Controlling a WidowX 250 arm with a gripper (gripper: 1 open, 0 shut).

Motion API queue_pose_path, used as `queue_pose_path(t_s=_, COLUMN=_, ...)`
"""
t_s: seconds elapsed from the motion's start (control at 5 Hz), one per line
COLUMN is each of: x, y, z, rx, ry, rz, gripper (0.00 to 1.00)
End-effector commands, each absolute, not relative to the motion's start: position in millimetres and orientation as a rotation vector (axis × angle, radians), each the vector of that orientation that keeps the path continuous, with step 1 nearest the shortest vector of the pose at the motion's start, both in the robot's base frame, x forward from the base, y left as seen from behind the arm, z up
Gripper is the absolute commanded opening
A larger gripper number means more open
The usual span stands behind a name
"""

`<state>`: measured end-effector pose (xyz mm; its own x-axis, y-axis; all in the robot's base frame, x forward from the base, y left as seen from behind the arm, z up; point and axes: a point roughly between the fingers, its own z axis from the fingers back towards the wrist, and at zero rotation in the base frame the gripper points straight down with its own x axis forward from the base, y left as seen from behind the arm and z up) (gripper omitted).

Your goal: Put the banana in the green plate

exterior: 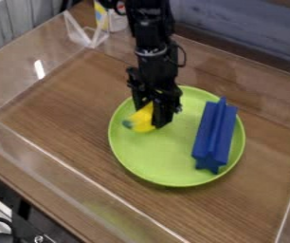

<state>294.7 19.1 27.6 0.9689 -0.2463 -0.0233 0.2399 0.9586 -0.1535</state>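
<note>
Yellow banana sits clamped in the black hand, low over the plate's upper-left part. Blue block lies along the plate's right side.

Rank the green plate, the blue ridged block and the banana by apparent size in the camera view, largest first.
1. green plate, the widest by far.
2. blue ridged block, long, spanning much of the plate.
3. banana, smallest, though the gripper hides part of it.
</note>
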Motion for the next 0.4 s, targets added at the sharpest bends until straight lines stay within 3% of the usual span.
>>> queue_pose_path(t_s=0.0, x=306, y=19, z=40.7, rx=-0.134, ry=-0.015, rz=-0.242, gripper=0.0)
queue_pose_path(t_s=0.2, x=308, y=19, z=55.6, rx=-0.128, ry=-0.044, rz=-0.23, gripper=0.0)
